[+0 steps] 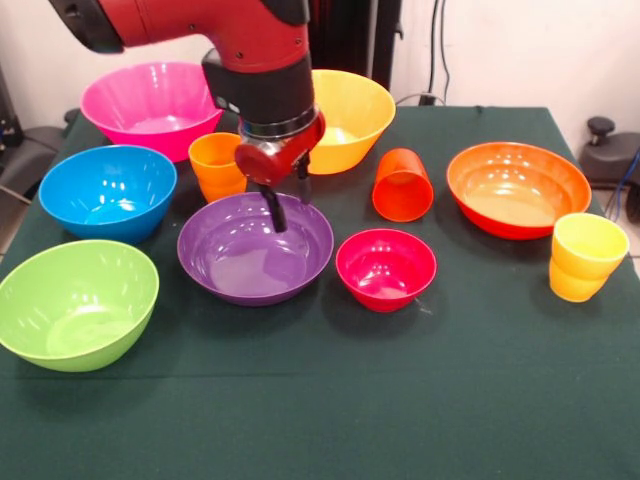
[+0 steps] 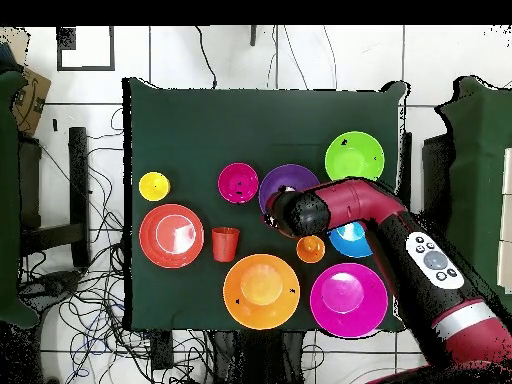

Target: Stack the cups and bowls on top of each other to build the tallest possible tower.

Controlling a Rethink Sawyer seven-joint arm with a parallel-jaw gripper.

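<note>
While over purple bowl (image 1: pixel 255 250), hand (image 1: pixel 285 205) hangs.

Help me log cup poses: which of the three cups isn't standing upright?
The plain red-orange cup, between the purple bowl and the orange-red bowl: it is tipped toward the camera, mouth showing. The ribbed orange cup and yellow cup stand upright.

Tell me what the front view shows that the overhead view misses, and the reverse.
Front view only: the claw hanging over the purple bowl's far rim and the yellow cup's ribbed side. The claw is open.

Overhead view only: the whole table outline, cables on the floor, and the arm covering most of the blue bowl.

Both: all seven bowls and three cups standing separately, nothing stacked yet.
</note>
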